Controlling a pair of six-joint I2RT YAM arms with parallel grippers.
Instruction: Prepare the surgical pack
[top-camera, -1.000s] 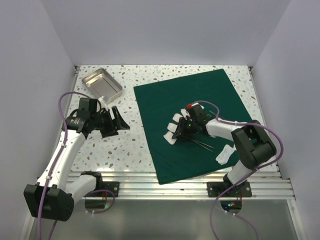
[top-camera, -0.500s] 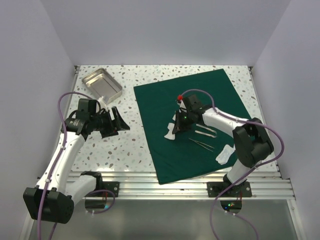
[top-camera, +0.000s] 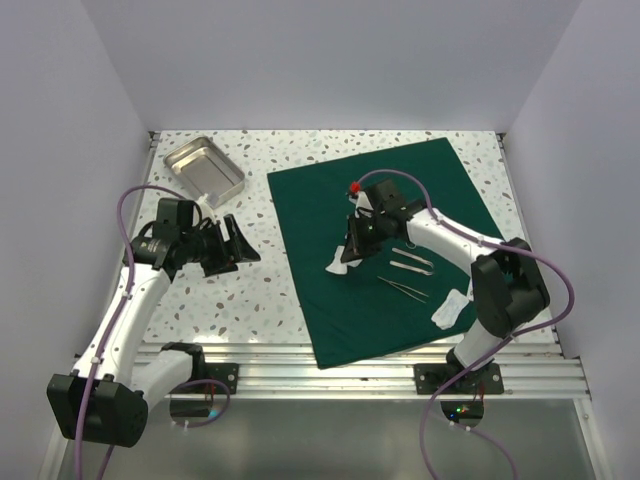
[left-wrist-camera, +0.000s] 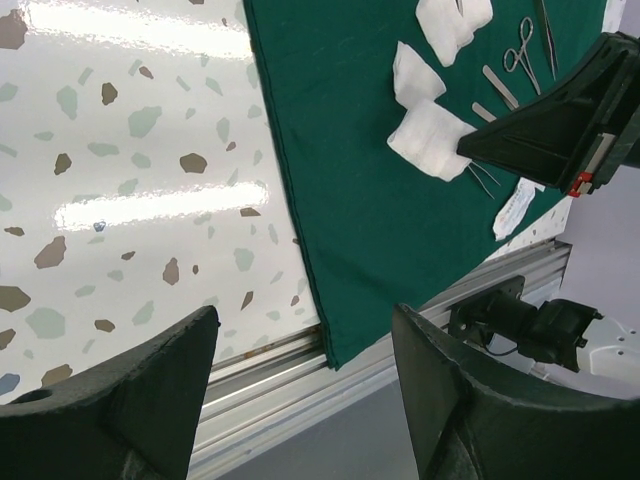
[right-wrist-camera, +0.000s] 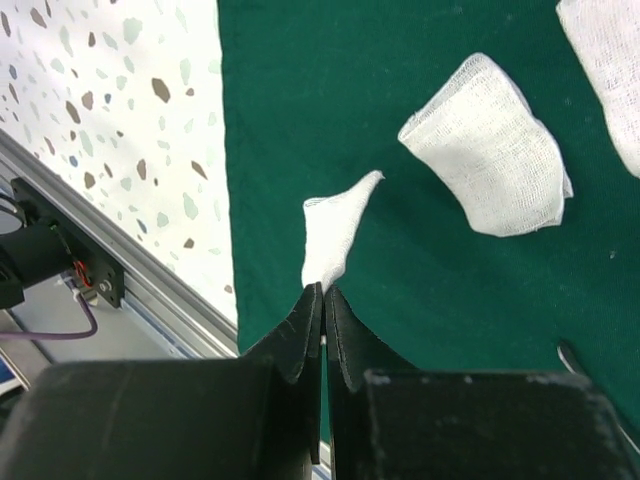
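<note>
- The right claw (right-wrist-camera: 322, 290), spread earlier, now pinches a gauze square (right-wrist-camera: 335, 235) toward 9 o'clock on the surgical pack (top-camera: 400, 180).
- The left claw (left-wrist-camera: 302, 320) is unchanged: open above the surface (left-wrist-camera: 120, 150).

Surgical pack (left-wrist-camera: 350, 200) and topmost gauze square (left-wrist-camera: 455, 20) partly beyond left wrist view's top edge

A white speckled terrazzo tabletop (top-camera: 250, 290) carries a dark green matte fabric drape (top-camera: 320, 210), spread flat over its right half, slightly askew, with the near corner lapping the front edge. A shiny rectangular steel tray (top-camera: 186, 147) sits at the far left, apart from the drape.
</note>
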